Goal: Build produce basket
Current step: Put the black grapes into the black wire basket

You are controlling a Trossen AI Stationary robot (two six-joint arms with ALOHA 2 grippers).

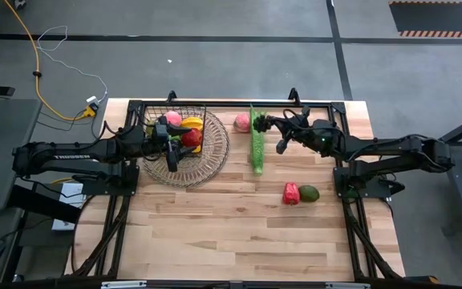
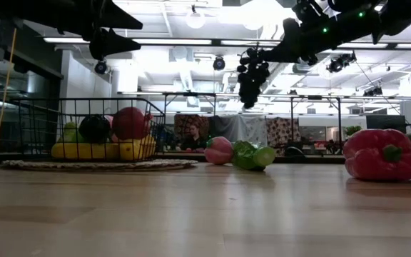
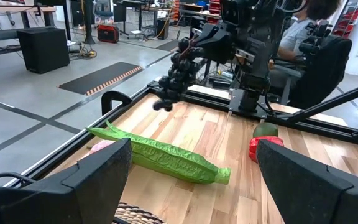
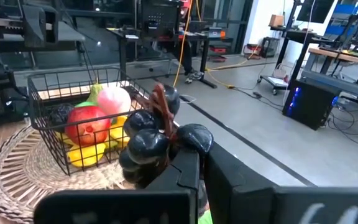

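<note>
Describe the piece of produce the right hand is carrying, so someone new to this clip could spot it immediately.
Start at the black wire basket on the round woven tray, then look toward the right arm. Its right hand holds a bunch of dark purple grapes in the air above the long green stalk. It is the only produce off the table.

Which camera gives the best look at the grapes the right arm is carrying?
The left wrist view: the grapes hang whole from the right hand, clear of the table. The low view shows them only as a dark silhouette. The right wrist view shows them close but partly hidden by the hand. In the high view they blend into the hand.
</note>
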